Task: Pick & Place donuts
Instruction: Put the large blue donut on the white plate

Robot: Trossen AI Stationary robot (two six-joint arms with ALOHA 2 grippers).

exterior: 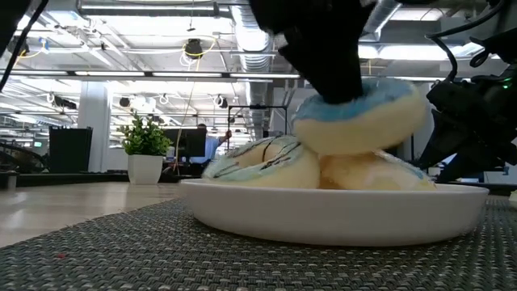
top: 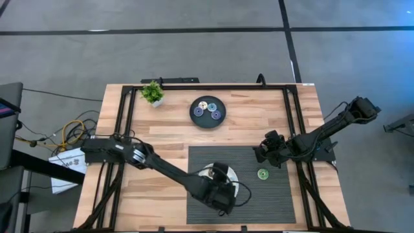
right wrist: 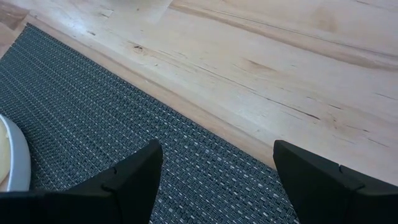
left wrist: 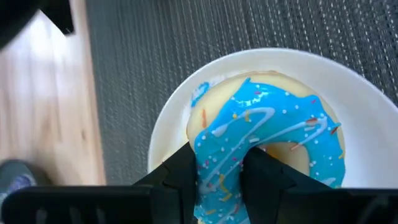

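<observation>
A blue-iced donut (left wrist: 273, 124) with sprinkles sits atop the pile in the white plate (left wrist: 348, 74), and my left gripper (left wrist: 221, 165) is shut on it. Seen from the low view, the blue donut (exterior: 363, 117) lies on a striped white donut (exterior: 258, 162) and a cream one (exterior: 371, 171) under my left gripper (exterior: 327, 73). On the mat, a green mini donut (top: 262, 173) lies flat to the right of the plate (top: 235, 176). My right gripper (right wrist: 224, 186) hovers open over the mat's right part, holding nothing. My left gripper pinches one side of the blue donut's ring (left wrist: 219, 177) between its two fingers, one finger (left wrist: 264, 171) at the hole and the other (left wrist: 180, 174) outside the ring. The fingers slant down from above. The donut lies slightly tilted on the donuts beneath it.
A black plate (top: 208, 110) with several mini donuts stands at the far middle of the table. A small potted plant (top: 152, 94) is at the far left. The dark woven mat (top: 278, 194) covers the near right of the wooden table (top: 155, 136).
</observation>
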